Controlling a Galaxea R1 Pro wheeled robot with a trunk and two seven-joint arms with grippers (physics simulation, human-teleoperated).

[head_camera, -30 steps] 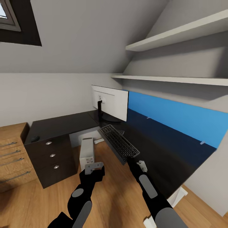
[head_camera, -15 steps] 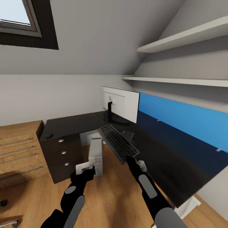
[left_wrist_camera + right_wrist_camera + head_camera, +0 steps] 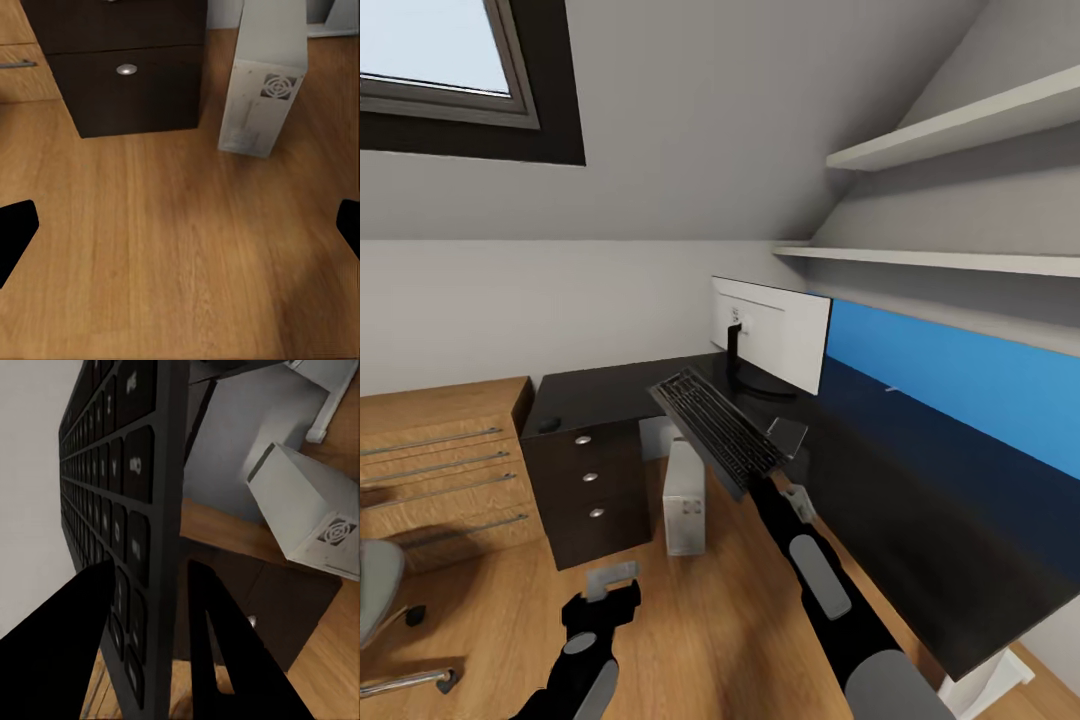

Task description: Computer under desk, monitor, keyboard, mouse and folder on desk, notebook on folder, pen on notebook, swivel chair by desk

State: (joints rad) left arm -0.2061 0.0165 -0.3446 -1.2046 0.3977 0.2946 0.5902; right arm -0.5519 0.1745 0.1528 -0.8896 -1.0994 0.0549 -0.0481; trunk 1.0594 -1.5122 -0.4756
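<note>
- Your right gripper (image 3: pixel 752 483) is clamped on the near end of the slim black keyboard (image 3: pixel 713 429) with its thin grey edge. In the right wrist view the two dark fingers (image 3: pixel 217 652) straddle the keyboard (image 3: pixel 120 510), one on the key face, one on the back.
- The keyboard is in the air, tilted, with its far end over the inner corner of the large L-shaped glossy black desk (image 3: pixel 920 520) and its near end out over the wooden floor (image 3: pixel 710 620). No part of it appears to rest on the top yet.
- Your left gripper (image 3: pixel 610 585) hangs low over the floor with its fingers spread and nothing between them; its wrist view shows bare boards between the two tips.
- The wide monitor (image 3: pixel 770 335), white back toward you on a black round-based stand, already stands on the desk. The small grey-white tower computer (image 3: pixel 684 497) stands on the floor in the desk's opening, beside the dark drawers with round silver knobs (image 3: pixel 590 478).
- The small black mouse (image 3: pixel 548 424) lies on the desk's left wing, well apart from the monitor. The edge of the grey padded swivel chair (image 3: pixel 378 590) shows at the far left.
- The step in hand, as I judge it, is placing the keyboard. Your next move calls for levelling it, carrying it further over the top, and lowering it flat beside the monitor's base before you let go. Watch the far end: it is close to the stand.
</note>
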